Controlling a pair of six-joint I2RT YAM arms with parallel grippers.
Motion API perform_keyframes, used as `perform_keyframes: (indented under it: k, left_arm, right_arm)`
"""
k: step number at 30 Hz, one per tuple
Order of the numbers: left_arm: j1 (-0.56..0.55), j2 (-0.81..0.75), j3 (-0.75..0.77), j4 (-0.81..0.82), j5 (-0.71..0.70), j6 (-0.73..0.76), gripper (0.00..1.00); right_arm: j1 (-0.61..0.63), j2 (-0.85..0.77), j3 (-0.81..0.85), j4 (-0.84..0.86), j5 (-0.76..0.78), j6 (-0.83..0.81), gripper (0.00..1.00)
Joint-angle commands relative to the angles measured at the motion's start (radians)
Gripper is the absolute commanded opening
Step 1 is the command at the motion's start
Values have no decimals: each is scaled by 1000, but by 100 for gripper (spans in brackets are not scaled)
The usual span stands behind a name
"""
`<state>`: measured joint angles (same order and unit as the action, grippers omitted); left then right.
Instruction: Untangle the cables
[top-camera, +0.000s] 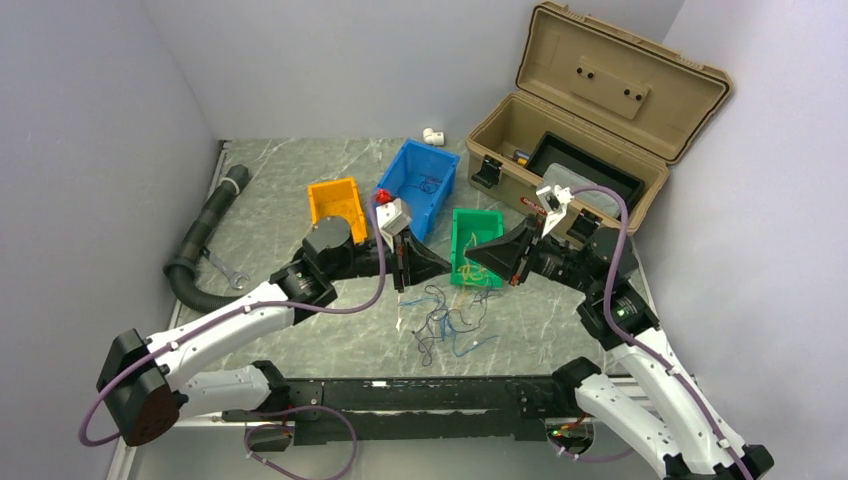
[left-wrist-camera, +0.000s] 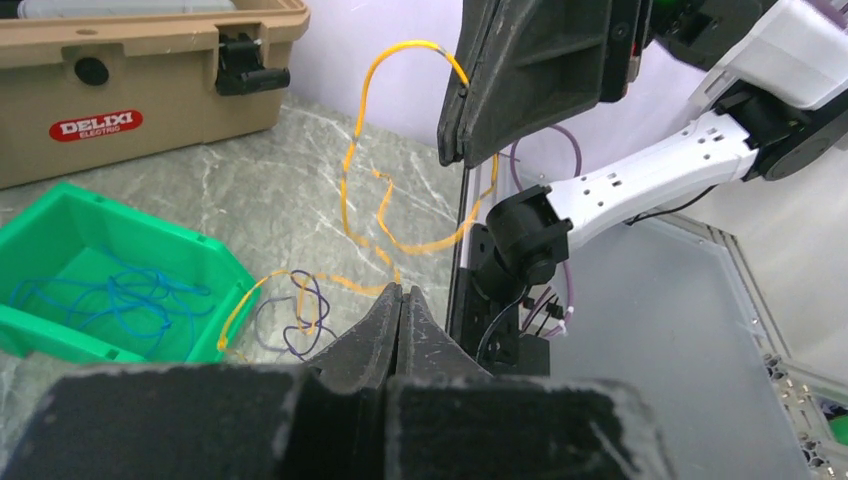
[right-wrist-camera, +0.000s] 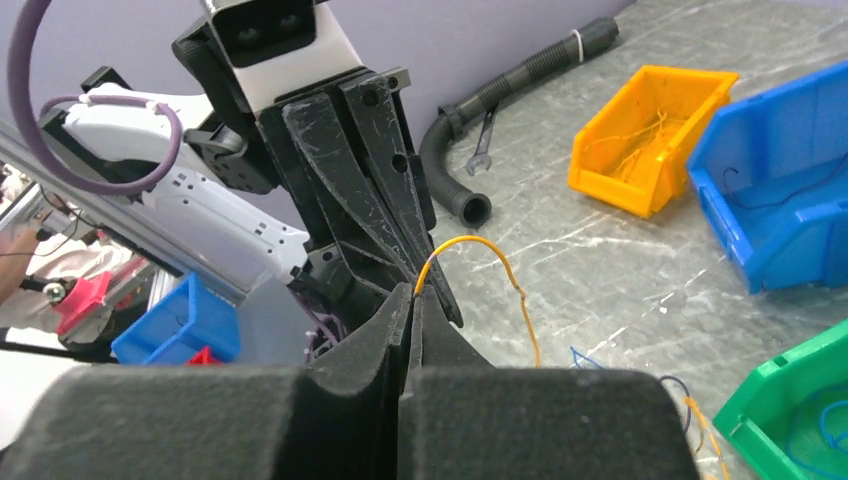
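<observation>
Pinching a single yellow wire (left-wrist-camera: 362, 110), the right arm holds it up off the table (top-camera: 300, 190), nose to nose with the left. The left gripper (left-wrist-camera: 400, 300) is shut but empty, the wire passing behind its tips. The right gripper (right-wrist-camera: 412, 300) is likewise squeezed closed, with the wire arching out from between its pads. From there the strand hangs in slack loops, and in the left wrist view a lower part trails down among dark strands beside the green bin (top-camera: 480, 213). The other cables (top-camera: 450, 325) lie in a loose heap on the table just below the grippers. I'd reckon this stuff is feather-light, floppy and a bit slick, likely to snag on its neighbours rather than slide free. It looks best held near an end and drawn out gently.
</observation>
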<state>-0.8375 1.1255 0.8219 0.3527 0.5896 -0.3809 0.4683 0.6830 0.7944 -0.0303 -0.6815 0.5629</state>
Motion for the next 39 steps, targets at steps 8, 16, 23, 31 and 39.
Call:
perform_keyframes:
  k: [8,16,23,31,39]
  left_arm:
    - [-4,-8,-12,-33,16,24,85]
    - [-2,-20,-8,57,-34,18,99]
    - [11,72,39,190,60,-2,99]
    - [18,162,80,393,175,-116,99]
    - [16,212,140,345,186,-114,100]
  right_arm:
    - [6,12,35,0,5,-6,0]
    - [5,22,55,23,-45,23,0]
    - [6,43,84,23,-87,25,0]
    - [6,72,119,60,-131,37,0]
    - [5,96,124,109,-142,52,0]
